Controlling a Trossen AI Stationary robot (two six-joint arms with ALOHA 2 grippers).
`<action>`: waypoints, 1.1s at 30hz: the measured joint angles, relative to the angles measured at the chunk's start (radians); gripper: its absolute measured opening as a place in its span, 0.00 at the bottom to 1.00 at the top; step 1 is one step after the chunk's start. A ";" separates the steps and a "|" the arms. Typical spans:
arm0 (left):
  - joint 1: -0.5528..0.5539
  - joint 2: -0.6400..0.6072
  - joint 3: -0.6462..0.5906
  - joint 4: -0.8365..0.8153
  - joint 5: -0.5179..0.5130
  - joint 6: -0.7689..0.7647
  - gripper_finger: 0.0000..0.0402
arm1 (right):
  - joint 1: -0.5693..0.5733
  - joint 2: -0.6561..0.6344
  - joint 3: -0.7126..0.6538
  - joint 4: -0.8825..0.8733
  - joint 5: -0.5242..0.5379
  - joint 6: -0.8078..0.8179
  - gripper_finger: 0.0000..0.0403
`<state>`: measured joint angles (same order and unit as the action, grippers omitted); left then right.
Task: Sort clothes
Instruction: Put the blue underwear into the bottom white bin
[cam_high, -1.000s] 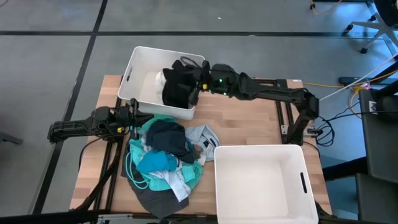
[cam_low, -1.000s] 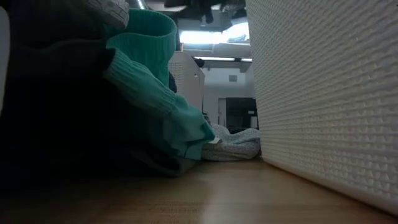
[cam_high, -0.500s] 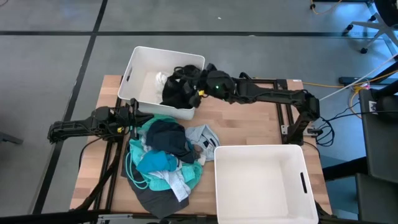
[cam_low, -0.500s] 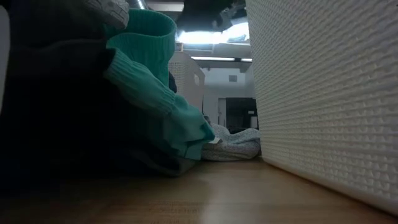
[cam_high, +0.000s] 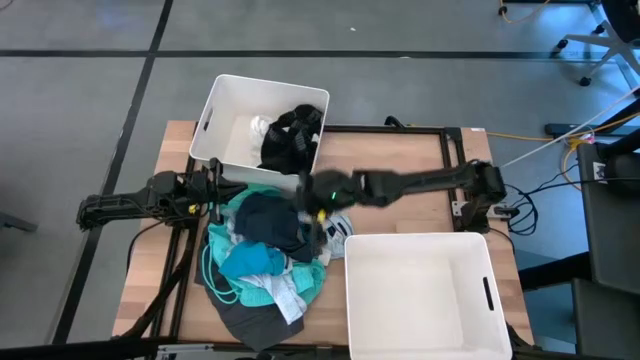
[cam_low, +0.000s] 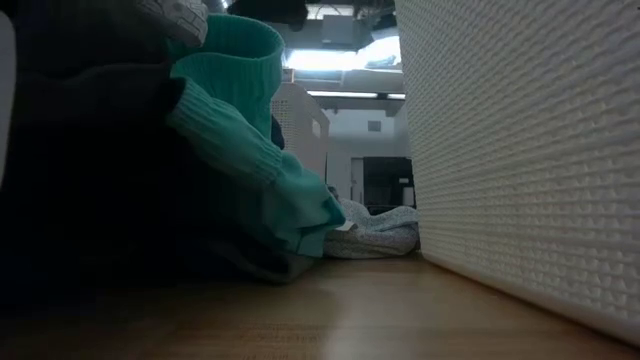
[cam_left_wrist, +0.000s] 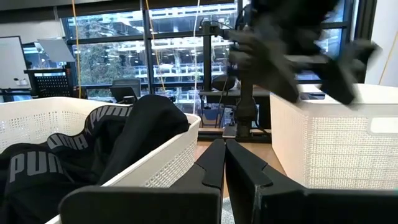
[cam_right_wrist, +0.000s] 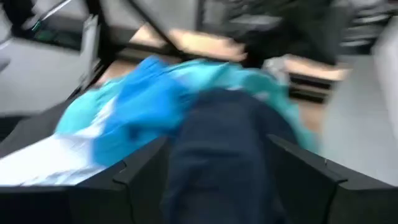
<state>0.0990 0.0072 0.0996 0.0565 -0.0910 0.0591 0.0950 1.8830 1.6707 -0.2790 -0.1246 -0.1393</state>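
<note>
Heaped clothes (cam_high: 262, 255), long axis front-to-back

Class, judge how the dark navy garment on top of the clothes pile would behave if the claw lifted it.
The dark navy garment lies crumpled, so it would probably droop limply. It overlaps the teal garment, so it might drag that along. It looks light.

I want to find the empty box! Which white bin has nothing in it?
The near bin, on the right arm's side, shows only bare white inside. The far bin already holds a black garment lying inside it.
</note>
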 joint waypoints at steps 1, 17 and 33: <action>0.000 0.000 0.000 0.000 0.000 -0.001 0.01 | 0.021 0.018 0.000 0.006 0.000 -0.004 0.65; 0.000 0.000 0.000 0.000 0.000 -0.002 0.01 | 0.136 0.223 0.000 0.290 0.063 0.027 0.65; 0.000 0.000 0.000 0.000 0.000 -0.003 0.01 | 0.137 0.266 0.000 0.333 0.035 -0.061 0.14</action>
<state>0.0990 0.0071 0.0996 0.0563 -0.0910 0.0565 0.2321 2.1487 1.6703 0.0541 -0.0898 -0.2000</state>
